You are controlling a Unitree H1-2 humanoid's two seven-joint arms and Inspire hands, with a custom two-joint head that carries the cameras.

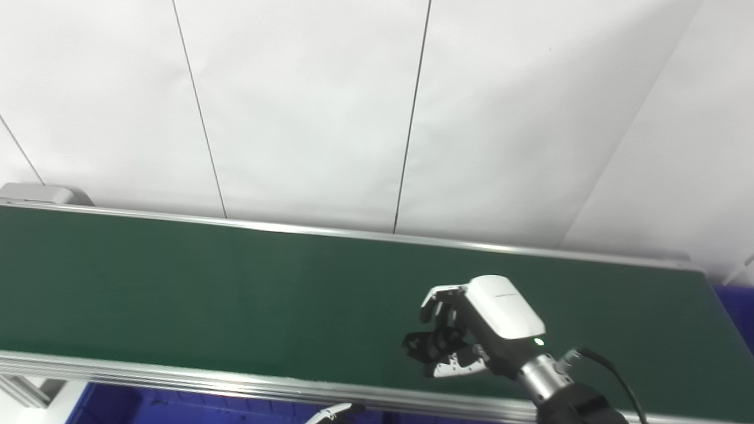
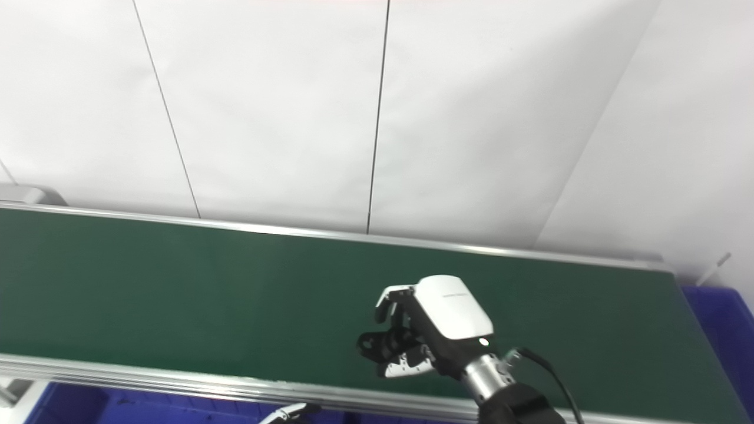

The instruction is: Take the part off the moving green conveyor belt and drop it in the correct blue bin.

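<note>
The green conveyor belt (image 1: pixel 235 294) runs across the view and nothing lies loose on the part I can see. My right hand (image 1: pixel 471 330) is over the belt's near right part, its fingers curled toward the thumb around a small black part (image 1: pixel 425 345). It also shows in the right eye view (image 2: pixel 430 330). Of my left hand only a white fingertip (image 1: pixel 331 412) shows at the bottom edge, below the belt's near rail. A blue bin (image 1: pixel 736 312) sits past the belt's right end.
More blue bin (image 1: pixel 147 403) shows under the belt's near aluminium rail (image 1: pixel 177 371). A white panelled wall (image 1: pixel 353 118) stands right behind the belt's far rail. A grey housing (image 1: pixel 41 193) caps the belt's far left end.
</note>
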